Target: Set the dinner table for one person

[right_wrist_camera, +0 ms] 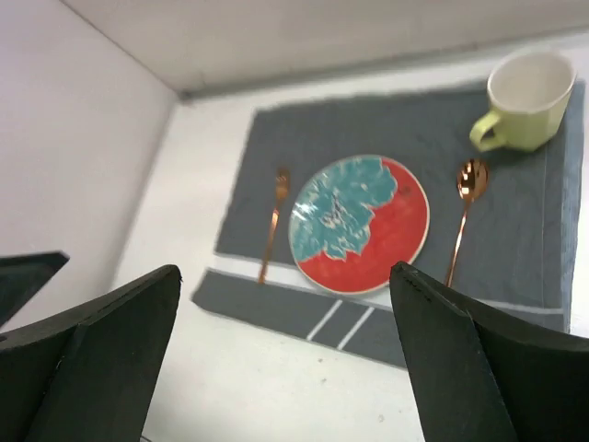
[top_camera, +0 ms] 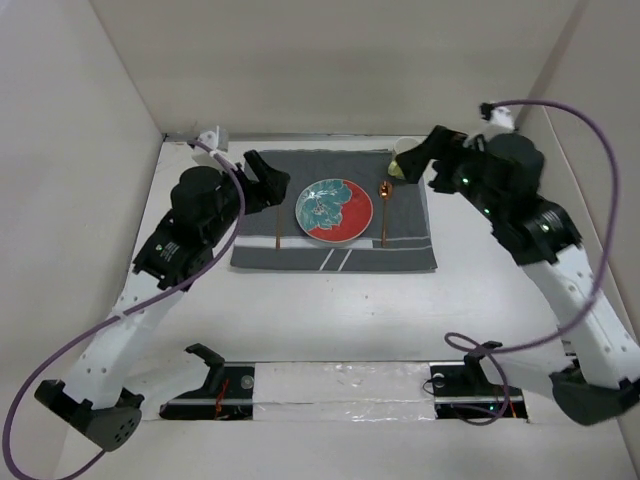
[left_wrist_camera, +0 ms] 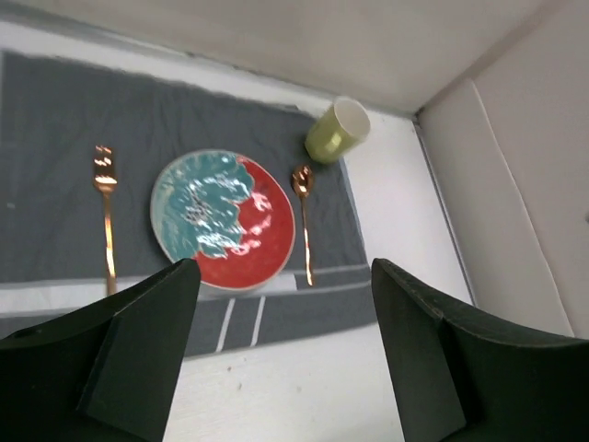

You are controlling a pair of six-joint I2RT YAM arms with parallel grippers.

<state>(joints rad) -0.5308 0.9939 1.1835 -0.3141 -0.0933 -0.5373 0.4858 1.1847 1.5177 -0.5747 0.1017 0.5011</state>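
The white dinner table [top_camera: 320,320] carries a dark grey striped placemat [top_camera: 300,255]. On the placemat lie a red and teal plate [top_camera: 333,211], a copper fork [top_camera: 276,225] to its left and a copper spoon [top_camera: 385,205] to its right. A pale green mug [top_camera: 403,160] stands at the mat's far right corner. My left gripper [top_camera: 268,180] hovers open and empty over the fork's far end. My right gripper [top_camera: 425,160] is open and empty just right of the mug. The left wrist view shows the plate [left_wrist_camera: 224,218], and the right wrist view shows the mug [right_wrist_camera: 525,97].
White walls close in the table at the back [top_camera: 320,60], left and right. Purple cables [top_camera: 590,130] loop off both arms. A taped mounting rail [top_camera: 340,385] with the arm bases runs along the near edge.
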